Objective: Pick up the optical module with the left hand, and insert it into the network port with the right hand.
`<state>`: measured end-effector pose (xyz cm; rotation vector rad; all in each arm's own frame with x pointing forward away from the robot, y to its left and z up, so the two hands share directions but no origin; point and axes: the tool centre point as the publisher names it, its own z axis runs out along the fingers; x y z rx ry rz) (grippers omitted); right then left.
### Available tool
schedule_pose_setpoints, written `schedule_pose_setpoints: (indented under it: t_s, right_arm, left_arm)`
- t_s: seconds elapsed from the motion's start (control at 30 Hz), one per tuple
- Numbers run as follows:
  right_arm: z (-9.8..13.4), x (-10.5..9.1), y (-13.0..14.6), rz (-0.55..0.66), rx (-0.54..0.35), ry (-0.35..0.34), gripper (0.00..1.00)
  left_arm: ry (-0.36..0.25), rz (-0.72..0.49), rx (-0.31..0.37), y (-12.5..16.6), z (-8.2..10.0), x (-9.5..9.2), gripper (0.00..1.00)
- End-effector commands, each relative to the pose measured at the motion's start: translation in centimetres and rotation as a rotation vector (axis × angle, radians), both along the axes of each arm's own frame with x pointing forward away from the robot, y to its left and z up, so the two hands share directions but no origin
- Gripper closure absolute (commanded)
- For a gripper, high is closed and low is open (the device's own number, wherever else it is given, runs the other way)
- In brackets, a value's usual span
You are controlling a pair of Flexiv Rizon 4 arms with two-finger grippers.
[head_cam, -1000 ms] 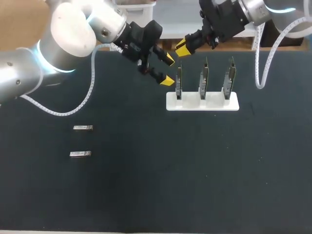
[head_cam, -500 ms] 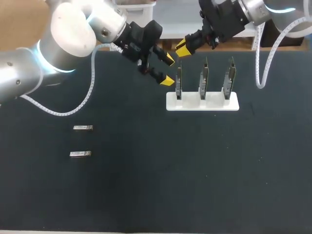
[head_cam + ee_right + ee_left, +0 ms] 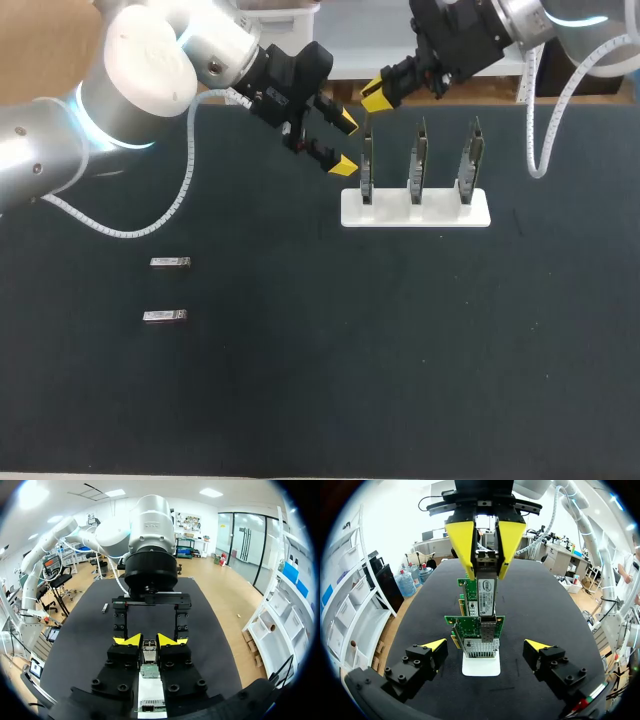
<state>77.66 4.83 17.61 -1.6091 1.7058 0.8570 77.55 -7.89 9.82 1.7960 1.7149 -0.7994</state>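
My right gripper (image 3: 376,97) is shut on an optical module (image 3: 486,587), a silver bar hanging down from between its yellow fingers (image 3: 461,545). The module hangs just above the leftmost network card (image 3: 367,165), a green board with a metal port (image 3: 481,647) at its near end. Three such cards stand upright in a white stand (image 3: 415,209). My left gripper (image 3: 342,144) is open beside that card, a finger on each side of the port in the left wrist view, touching nothing. In the right wrist view the module (image 3: 149,652) sits between my own yellow tips.
Two more silver modules lie on the black mat at the left, one (image 3: 170,262) slightly farther back than the other (image 3: 164,316). The middle card (image 3: 418,160) and right card (image 3: 470,158) stand next to the leftmost one.
My right gripper has held still with the module in it. The left arm and the loose modules have not moved.
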Motion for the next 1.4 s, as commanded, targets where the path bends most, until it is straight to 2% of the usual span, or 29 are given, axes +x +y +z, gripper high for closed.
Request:
schedule_pose_setpoints:
  t_s: [0.03, 1.27, 1.3, 1.33, 1.4]
  right_arm:
    - [-0.1, -0.2, 0.0, -0.001, -0.004, -0.004, 1.00]
    - [-1.6, -0.2, -0.1, -0.006, -0.025, 0.033, 1.00]
    - [-1.6, -0.1, -0.1, -0.007, -0.025, 0.034, 0.60]
    - [-1.6, -0.2, -0.1, -0.007, -0.022, 0.037, 0.00]
    - [-1.6, -0.2, 0.0, -0.007, -0.018, 0.040, 0.00]
  left_arm:
    - [0.004, -0.003, 0.005, -0.1, 0.1, 0.2, 0.00]
    - [0.004, -0.003, 0.005, -0.1, 0.1, 0.2, 0.00]
    - [0.004, -0.003, 0.005, -0.1, 0.1, 0.2, 0.00]
    - [0.004, -0.003, 0.005, -0.1, 0.1, 0.2, 0.00]
    - [0.004, -0.003, 0.005, -0.1, 0.1, 0.2, 0.00]
